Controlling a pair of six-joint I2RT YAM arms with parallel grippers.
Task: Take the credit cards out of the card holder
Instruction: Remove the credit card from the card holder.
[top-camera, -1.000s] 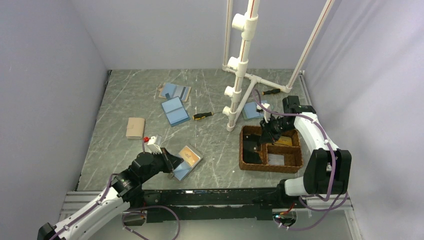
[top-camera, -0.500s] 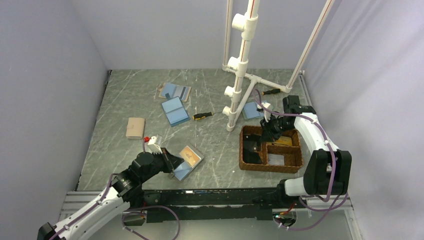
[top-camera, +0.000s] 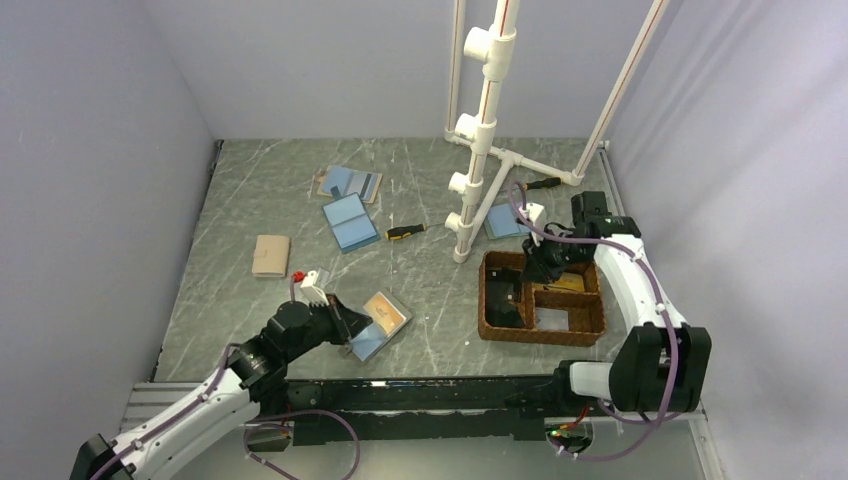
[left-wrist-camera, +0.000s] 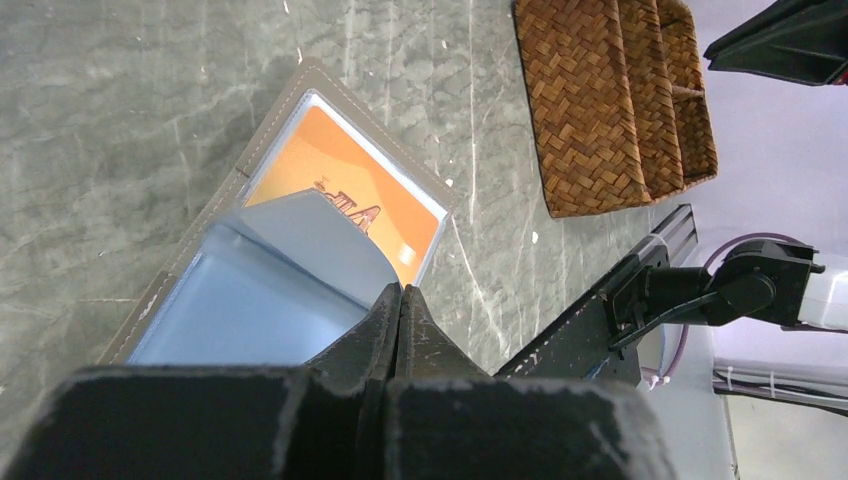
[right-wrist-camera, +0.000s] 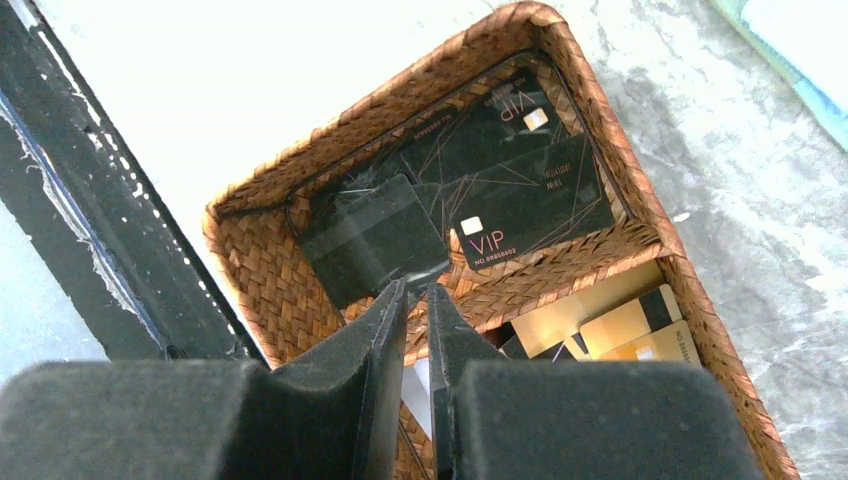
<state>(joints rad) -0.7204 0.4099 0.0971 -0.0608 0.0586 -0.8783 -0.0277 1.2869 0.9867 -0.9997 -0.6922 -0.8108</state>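
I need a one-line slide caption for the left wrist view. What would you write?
Left end effector pinches the card holder's blue leaf; an orange card shows beneath.

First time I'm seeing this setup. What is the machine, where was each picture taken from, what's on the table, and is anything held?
Two robot arms are bolted at the near edge of a table. One picture looks down from above and behind them; the other two come from cameras on the wrists. The left end effector is closed and seems to pinch a blue leaf of the card holder, with an orange card in its clear pocket. The right end effector, jaws a slit apart and empty, hovers over a wicker tray holding black cards and gold cards. Farther back are several other holders, two screwdrivers and a white pipe stand.
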